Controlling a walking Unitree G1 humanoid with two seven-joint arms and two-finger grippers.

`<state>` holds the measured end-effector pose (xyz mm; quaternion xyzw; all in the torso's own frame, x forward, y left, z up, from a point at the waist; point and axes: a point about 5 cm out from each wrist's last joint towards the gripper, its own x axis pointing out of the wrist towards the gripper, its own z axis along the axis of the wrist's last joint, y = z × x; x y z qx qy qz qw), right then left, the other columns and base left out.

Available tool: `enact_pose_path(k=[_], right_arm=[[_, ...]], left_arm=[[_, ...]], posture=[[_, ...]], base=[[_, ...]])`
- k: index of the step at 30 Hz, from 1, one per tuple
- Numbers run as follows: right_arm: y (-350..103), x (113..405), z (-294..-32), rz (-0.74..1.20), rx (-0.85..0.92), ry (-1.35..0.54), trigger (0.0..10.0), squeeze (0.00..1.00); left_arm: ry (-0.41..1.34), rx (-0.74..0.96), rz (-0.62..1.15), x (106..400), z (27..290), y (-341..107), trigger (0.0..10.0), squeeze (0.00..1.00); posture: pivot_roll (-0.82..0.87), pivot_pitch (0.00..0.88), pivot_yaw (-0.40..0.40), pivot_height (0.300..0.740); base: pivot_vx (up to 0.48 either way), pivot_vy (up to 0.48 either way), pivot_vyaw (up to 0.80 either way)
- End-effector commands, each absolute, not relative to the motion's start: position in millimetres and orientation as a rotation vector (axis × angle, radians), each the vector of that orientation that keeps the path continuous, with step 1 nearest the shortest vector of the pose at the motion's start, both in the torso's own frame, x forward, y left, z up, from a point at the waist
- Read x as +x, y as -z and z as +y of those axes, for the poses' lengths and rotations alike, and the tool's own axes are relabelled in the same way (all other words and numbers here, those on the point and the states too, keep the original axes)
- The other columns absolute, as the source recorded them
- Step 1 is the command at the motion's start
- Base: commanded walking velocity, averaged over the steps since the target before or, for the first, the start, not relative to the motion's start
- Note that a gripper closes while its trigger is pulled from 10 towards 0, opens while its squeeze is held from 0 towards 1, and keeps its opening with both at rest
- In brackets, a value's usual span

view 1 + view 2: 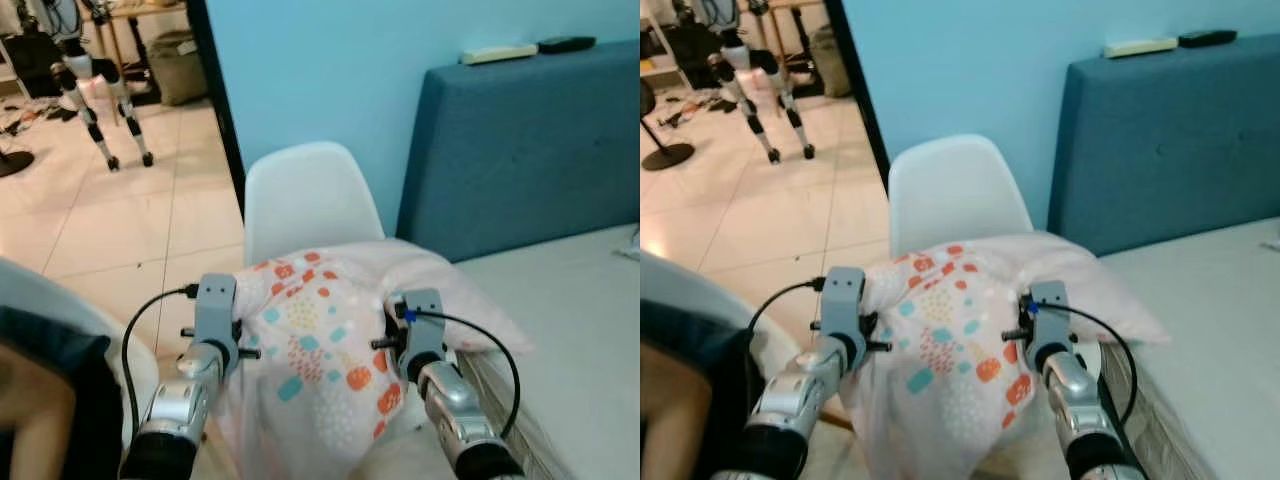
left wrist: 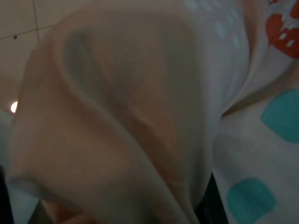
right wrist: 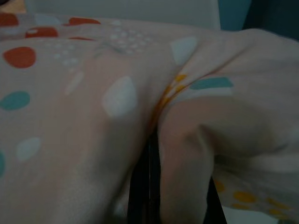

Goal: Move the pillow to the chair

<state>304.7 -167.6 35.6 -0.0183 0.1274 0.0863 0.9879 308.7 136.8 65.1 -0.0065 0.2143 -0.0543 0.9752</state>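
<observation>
Both arms are reaching forward, carrying the pillow [image 1: 320,345] between them.
The left gripper [image 1: 238,335] is pinching the pillow's 9 o'clock edge; the right gripper [image 1: 390,335] is clamping its 3 o'clock edge, fabric bunching over the fingers. The chair [image 1: 305,200] is standing at 12 o'clock, just behind the pillow, the bed [image 1: 570,330] at 3 o'clock, open floor [image 1: 120,220] at 10.
</observation>
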Motion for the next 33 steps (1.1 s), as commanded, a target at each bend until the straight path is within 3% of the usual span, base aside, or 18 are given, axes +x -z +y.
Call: enact_pose_path(k=[1,6,14,33], right_arm=[[-41.8,308.6,-153.7,0.218,-0.028,-0.217,10.0,0.00],[-38.0,307.1,-157.4,0.236,-0.009,-0.169,10.0,0.00],[-36.7,304.3,-155.8,0.235,0.005,-0.174,10.0,0.00],[-40.6,306.6,-151.5,0.227,0.004,-0.221,10.0,0.00]], left_arm=[[0.093,0.013,0.428,308.7,141.8,-67.8,10.0,0.00],[0.063,0.007,0.401,314.7,144.9,-72.3,10.0,0.00],[0.053,-0.008,0.446,315.4,147.8,-69.1,10.0,0.00],[0.008,-0.098,0.460,313.6,149.9,-68.2,10.0,0.00]], posture=[[0.02,0.075,0.055,0.740],[0.02,0.070,0.055,0.740],[0.01,0.063,0.060,0.740],[0.01,0.059,0.036,0.740]], base=[[0.000,0.000,0.80],[0.000,0.000,0.00],[0.000,-0.465,0.00],[0.000,0.051,0.00]])
